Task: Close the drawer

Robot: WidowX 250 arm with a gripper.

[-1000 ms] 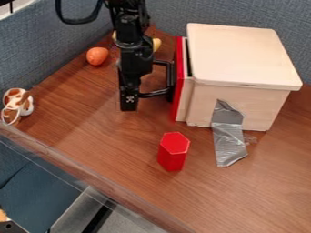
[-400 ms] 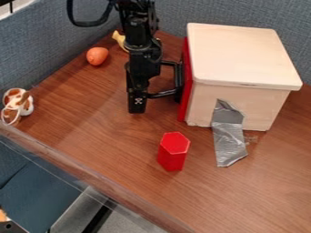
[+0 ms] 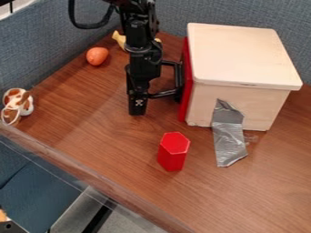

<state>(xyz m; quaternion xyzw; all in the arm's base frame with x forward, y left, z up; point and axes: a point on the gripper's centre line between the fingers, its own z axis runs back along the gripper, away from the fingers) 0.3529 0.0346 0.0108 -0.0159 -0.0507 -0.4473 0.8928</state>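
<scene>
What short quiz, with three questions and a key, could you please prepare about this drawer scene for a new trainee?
1. Multiple choice: Where is the red front of the drawer?
a) Up against the wooden box
b) Pulled far out from the box
c) Lying loose on the table

2. True or false: The red hexagonal block stands on the table, outside the drawer.

3. Fill in the missing word: The gripper is beside the drawer's black ____.

Key: 1. a; 2. true; 3. handle
</scene>
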